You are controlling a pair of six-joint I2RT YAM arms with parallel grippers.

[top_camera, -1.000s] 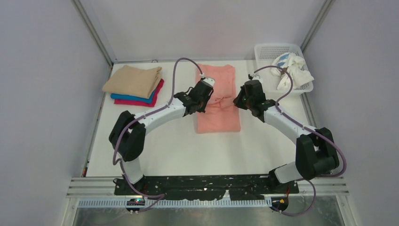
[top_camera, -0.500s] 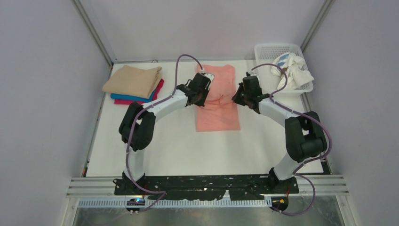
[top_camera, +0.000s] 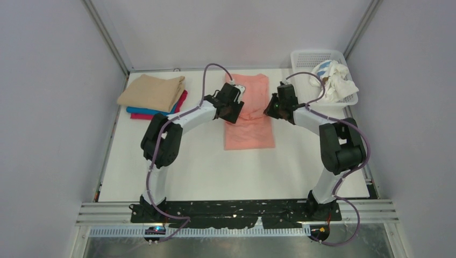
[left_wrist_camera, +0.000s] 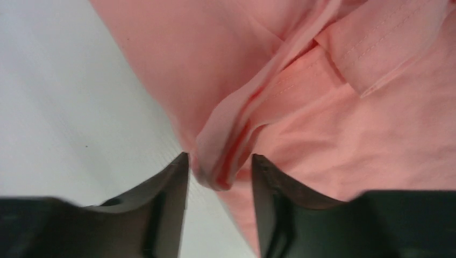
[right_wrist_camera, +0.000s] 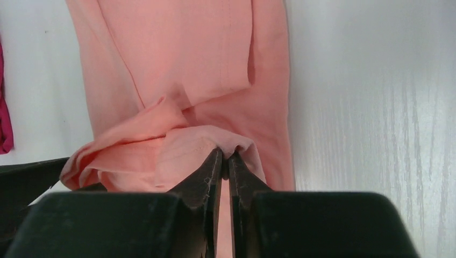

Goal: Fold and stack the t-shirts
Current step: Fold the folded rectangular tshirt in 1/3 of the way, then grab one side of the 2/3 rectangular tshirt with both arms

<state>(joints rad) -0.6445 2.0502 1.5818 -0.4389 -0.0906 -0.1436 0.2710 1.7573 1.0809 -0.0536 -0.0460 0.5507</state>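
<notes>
Pinching a bunched fold of the salmon-pink t-shirt (top_camera: 249, 129), the right gripper (right_wrist_camera: 226, 161) has its fingers pressed together on the cloth; the left gripper (left_wrist_camera: 220, 174) stands with jaws parted around a ridge of the same shirt, spread mid-table (top_camera: 204, 161); the folded t-shirts (top_camera: 153, 94) sit stacked far left.

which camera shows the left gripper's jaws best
The left wrist view: the left gripper sits close up, jaws apart, with a fold of the salmon-pink t-shirt lying between them. The top external view shows it from above, over the shirt, jaws small and partly hidden. The right wrist view shows them only at its left edge.
</notes>
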